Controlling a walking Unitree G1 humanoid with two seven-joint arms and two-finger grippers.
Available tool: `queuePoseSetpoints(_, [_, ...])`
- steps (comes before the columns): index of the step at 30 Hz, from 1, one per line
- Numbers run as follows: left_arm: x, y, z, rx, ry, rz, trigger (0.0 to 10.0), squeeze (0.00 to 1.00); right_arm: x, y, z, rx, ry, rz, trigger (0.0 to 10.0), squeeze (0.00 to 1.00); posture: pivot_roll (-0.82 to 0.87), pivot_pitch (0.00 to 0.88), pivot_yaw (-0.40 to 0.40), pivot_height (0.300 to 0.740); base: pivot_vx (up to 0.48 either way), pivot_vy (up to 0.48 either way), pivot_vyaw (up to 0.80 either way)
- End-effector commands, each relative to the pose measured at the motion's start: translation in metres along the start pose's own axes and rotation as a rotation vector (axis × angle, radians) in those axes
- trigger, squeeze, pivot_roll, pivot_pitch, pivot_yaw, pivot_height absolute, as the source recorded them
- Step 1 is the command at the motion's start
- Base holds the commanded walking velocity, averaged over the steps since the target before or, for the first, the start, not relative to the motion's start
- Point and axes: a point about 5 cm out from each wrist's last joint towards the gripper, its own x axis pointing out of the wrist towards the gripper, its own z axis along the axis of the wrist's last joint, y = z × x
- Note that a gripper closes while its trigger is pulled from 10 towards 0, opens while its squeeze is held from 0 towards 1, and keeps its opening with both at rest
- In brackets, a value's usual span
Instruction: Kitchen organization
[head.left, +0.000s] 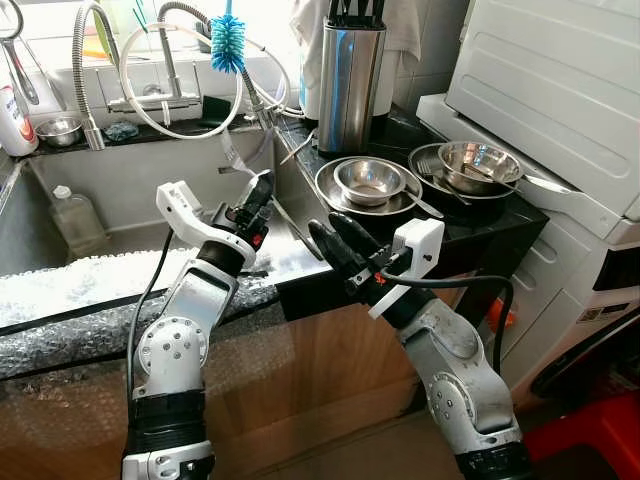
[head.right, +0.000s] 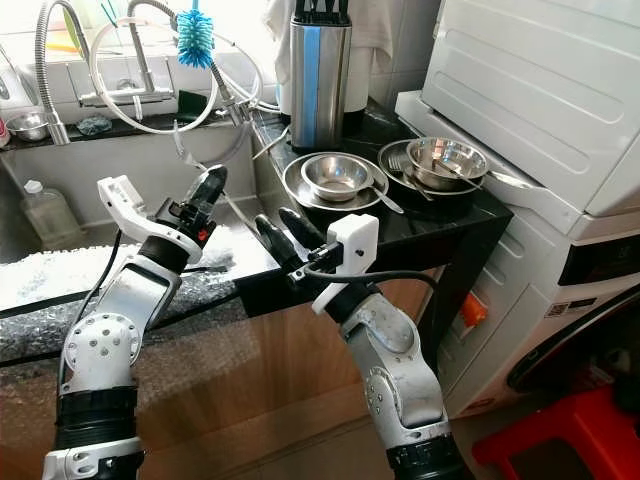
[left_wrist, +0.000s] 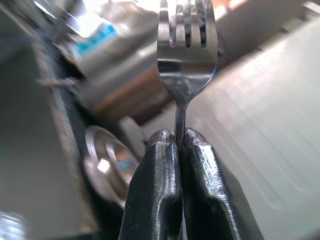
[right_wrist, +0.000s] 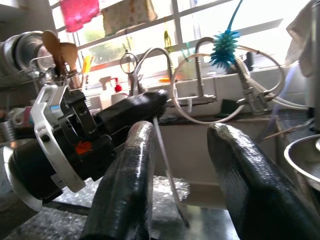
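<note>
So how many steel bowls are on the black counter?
2: a small round steel bowl on the steel plate by the knife block, a larger steel bowl in the dark pan. Others may hide underneath.

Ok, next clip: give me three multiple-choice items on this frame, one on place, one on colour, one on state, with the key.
1. Where is the small steel bowl?
A. on a plate on the black counter
B. in the sink
C. on the washing machine

2. What colour is the bottle brush by the tap?
A. red
B. blue
C. yellow

3. What is the left gripper doing?
A. hanging open
B. pinching a fork by its handle
C. gripping a bowl

Key: 1 A, the bowl sits on a plate; 2 B, blue bristles; 3 B, fingers closed on the fork's neck, while the right gripper is open.
</note>
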Motion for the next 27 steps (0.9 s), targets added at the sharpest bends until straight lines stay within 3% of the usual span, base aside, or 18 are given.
queuePoseSetpoints(1, [0.004, 0.004, 0.008, 0.043, -0.054, 0.05, 0.0, 0.0, -0.004, -0.007, 0.002, -0.018, -0.016, -0.054, 10.0, 1.0, -0.1, 0.0, -0.017, 0.74, 0.0, 0.0, 0.0])
queuePoseSetpoints(2, [0.004, 0.006, 0.013, 0.135, -0.066, 0.061, 0.0, 0.0, -0.005, -0.01, 0.004, -0.028, -0.026, -0.084, 10.0, 1.0, -0.1, 0.0, -0.017, 0.74, 0.0, 0.0, 0.0])
queuePoseSetpoints(6, [0.006, 0.009, 0.02, 0.27, -0.097, 0.096, 0.0, 0.0, -0.009, -0.018, 0.008, -0.081, -0.034, -0.174, 10.0, 1.0, -0.11, 0.0, -0.016, 0.74, 0.0, 0.0, 0.0])
queuePoseSetpoints(7, [0.007, 0.011, 0.025, 0.284, -0.131, 0.129, 2.2, 0.0, -0.011, -0.02, 0.009, -0.095, -0.035, -0.198, 10.0, 0.6, -0.11, 0.0, -0.016, 0.74, 0.0, 0.0, 0.0])
queuePoseSetpoints(8, [0.008, 0.018, 0.033, 0.311, -0.19, 0.202, 10.0, 0.0, -0.014, -0.023, 0.01, -0.109, -0.041, -0.232, 10.0, 0.0, -0.11, 0.0, -0.016, 0.74, 0.0, 0.0, 0.0])
queuePoseSetpoints(11, [0.006, 0.03, 0.045, 0.406, -0.272, 0.325, 10.0, 0.0, -0.021, -0.025, 0.012, -0.126, -0.053, -0.281, 10.0, 0.0, -0.12, 0.0, -0.017, 0.74, 0.0, 0.0, 0.0])
queuePoseSetpoints(12, [0.006, 0.03, 0.045, 0.406, -0.272, 0.325, 10.0, 0.0, -0.021, -0.025, 0.012, -0.126, -0.053, -0.281, 10.0, 0.0, -0.12, 0.0, -0.017, 0.74, 0.0, 0.0, 0.0])
queuePoseSetpoints(15, [0.003, 0.036, 0.051, 0.521, -0.312, 0.377, 10.0, 0.0, -0.031, -0.025, 0.009, -0.131, -0.052, -0.322, 10.0, 0.0, -0.12, 0.0, -0.019, 0.74, 0.0, 0.0, 0.0])
queuePoseSetpoints(21, [0.002, 0.041, 0.048, 0.612, -0.355, 0.453, 10.0, 0.0, -0.054, -0.025, -0.002, -0.16, -0.011, -0.405, 10.0, 0.0, -0.12, 0.0, -0.019, 0.74, 0.0, 0.0, 0.0])
queuePoseSetpoints(23, [0.002, 0.049, 0.045, 0.466, -0.386, 0.525, 10.0, 0.0, -0.066, -0.026, -0.01, -0.151, 0.019, -0.438, 10.0, 0.0, -0.13, 0.0, -0.015, 0.74, 0.0, 0.0, 0.0])
queuePoseSetpoints(24, [0.002, 0.049, 0.045, 0.466, -0.386, 0.525, 10.0, 0.0, -0.066, -0.026, -0.01, -0.151, 0.019, -0.438, 10.0, 0.0, -0.13, 0.0, -0.015, 0.74, 0.0, 0.0, 0.0])
queuePoseSetpoints(25, [0.003, 0.051, 0.045, 0.359, -0.395, 0.556, 10.0, 0.0, -0.069, -0.026, -0.012, -0.146, 0.025, -0.444, 10.0, 0.0, -0.13, 0.0, -0.015, 0.74, 0.0, 0.0, 0.0])
queuePoseSetpoints(26, [0.006, 0.055, 0.042, 0.18, -0.391, 0.588, 10.0, 0.0, -0.073, -0.025, -0.014, -0.14, 0.031, -0.454, 10.0, 0.0, -0.13, 0.0, -0.012, 0.74, 0.0, 0.0, 0.0])
queuePoseSetpoints(27, [0.007, 0.056, 0.041, 0.085, -0.392, 0.59, 10.0, 0.0, -0.075, -0.025, -0.015, -0.127, 0.03, -0.462, 10.0, 0.0, -0.13, 0.0, -0.012, 0.74, 0.0, 0.0, 0.0])
